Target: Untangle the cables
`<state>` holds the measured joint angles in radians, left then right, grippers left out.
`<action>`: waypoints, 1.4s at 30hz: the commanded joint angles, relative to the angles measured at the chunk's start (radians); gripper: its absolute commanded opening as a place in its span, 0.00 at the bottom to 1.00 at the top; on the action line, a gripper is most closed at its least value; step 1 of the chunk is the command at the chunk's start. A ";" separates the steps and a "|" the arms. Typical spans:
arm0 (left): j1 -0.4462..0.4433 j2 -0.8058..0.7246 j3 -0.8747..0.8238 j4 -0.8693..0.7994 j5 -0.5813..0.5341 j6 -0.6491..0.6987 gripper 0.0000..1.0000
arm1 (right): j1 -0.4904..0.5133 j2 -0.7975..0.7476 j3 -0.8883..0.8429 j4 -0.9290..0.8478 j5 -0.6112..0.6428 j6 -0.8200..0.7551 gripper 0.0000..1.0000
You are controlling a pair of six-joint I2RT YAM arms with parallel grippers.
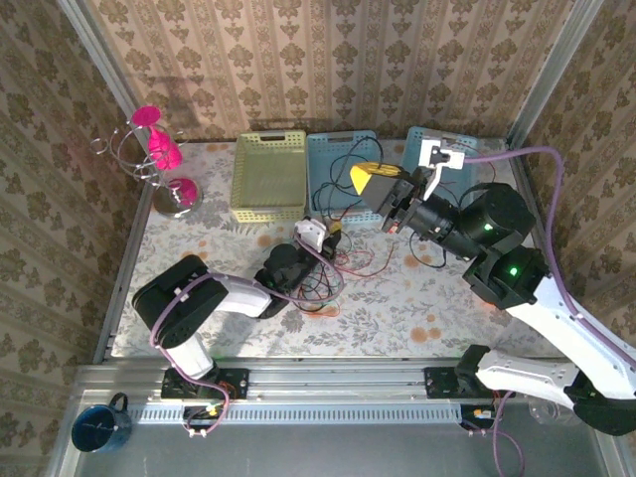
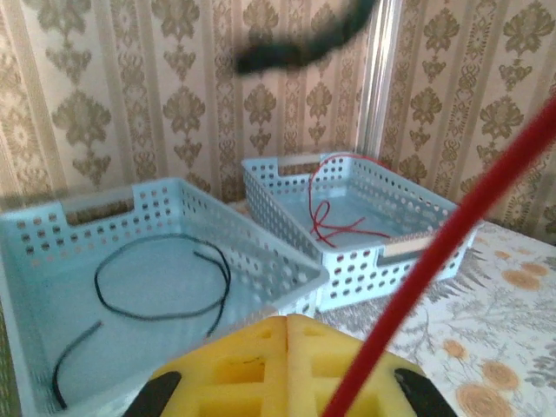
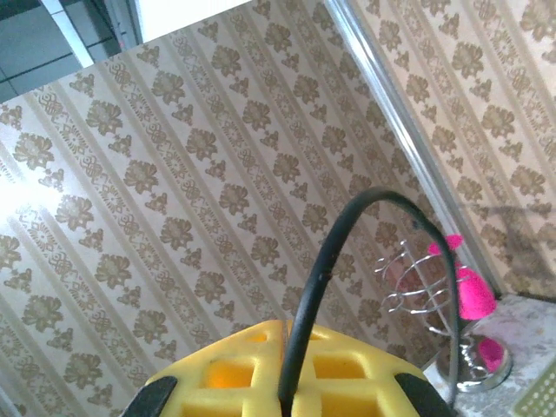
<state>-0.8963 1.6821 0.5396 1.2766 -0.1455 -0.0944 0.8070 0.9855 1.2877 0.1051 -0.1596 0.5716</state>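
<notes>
Your left gripper (image 2: 287, 328): jaws clamped on a red cable (image 2: 452, 230) that runs diagonally up-right from the pads. Right gripper (image 3: 282, 352): jaws closed on a black cable (image 3: 343, 221) that arches upward, above the middle blue basket (image 1: 343, 136). The remaining cables (image 1: 333, 270) lie tangled just in front of that basket.

Baskets (image 1: 268, 137) wall off my far side and a pink stand (image 1: 159, 164) blocks the far-left corner. The worktop (image 1: 397, 313) right of the cables (image 1: 328, 283) lies bare.
</notes>
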 commanded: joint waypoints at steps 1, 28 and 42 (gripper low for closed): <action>0.018 -0.007 -0.069 0.024 0.029 -0.078 0.00 | -0.014 -0.025 0.029 0.044 0.042 -0.072 0.00; 0.193 0.020 -0.351 0.021 -0.114 -0.287 0.00 | -0.434 -0.078 0.094 -0.094 0.143 -0.113 0.00; 0.233 -0.239 -0.305 -0.117 0.219 -0.264 0.84 | -0.526 0.000 0.105 -0.066 0.014 0.052 0.00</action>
<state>-0.6659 1.5478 0.2020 1.2205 -0.0277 -0.3729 0.2832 0.9783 1.3975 0.0113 -0.1032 0.5678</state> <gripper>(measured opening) 0.815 0.077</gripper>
